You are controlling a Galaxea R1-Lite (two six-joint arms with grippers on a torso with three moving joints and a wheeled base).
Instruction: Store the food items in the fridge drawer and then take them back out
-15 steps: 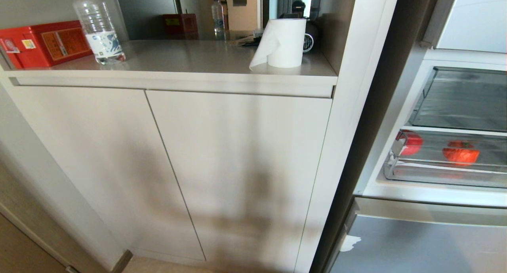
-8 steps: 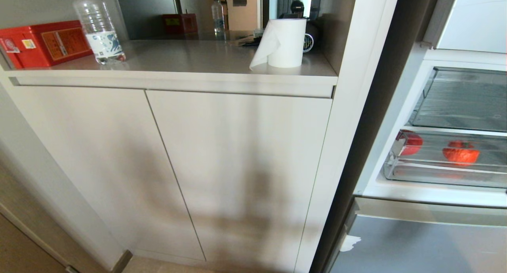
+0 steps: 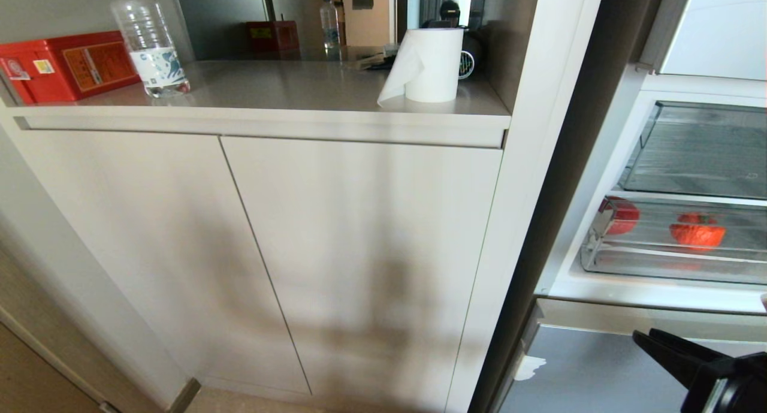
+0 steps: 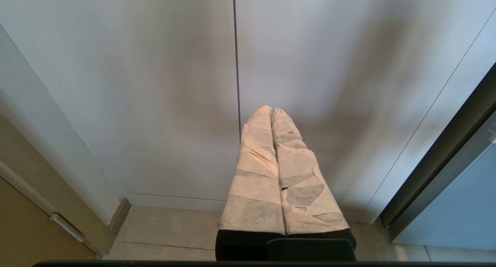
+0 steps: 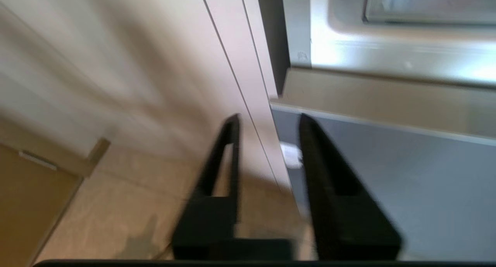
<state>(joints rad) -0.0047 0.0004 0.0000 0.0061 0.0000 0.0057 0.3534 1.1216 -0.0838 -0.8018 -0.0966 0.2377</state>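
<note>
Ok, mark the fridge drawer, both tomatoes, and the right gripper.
fridge drawer (image 3: 671, 263): head view, clear front lip.
left tomato (image 3: 623, 216): head view, red body.
right tomato (image 3: 697, 233): head view, red body.
right gripper (image 5: 269, 121): right wrist view, between fingertips.

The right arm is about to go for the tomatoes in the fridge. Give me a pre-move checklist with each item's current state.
1. Both food items in the fridge drawer: ok, left tomato and right tomato lie inside.
2. Drawer pulled out enough to reach in: cannot tell.
3. Right gripper empty with fingers apart: ok.
4. Right gripper near the drawer: not ok, it is low, before the grey lower fridge front.
5. Left gripper out of the way: ok, shut, facing the cabinet doors.
6. Fridge door open: ok.
</note>
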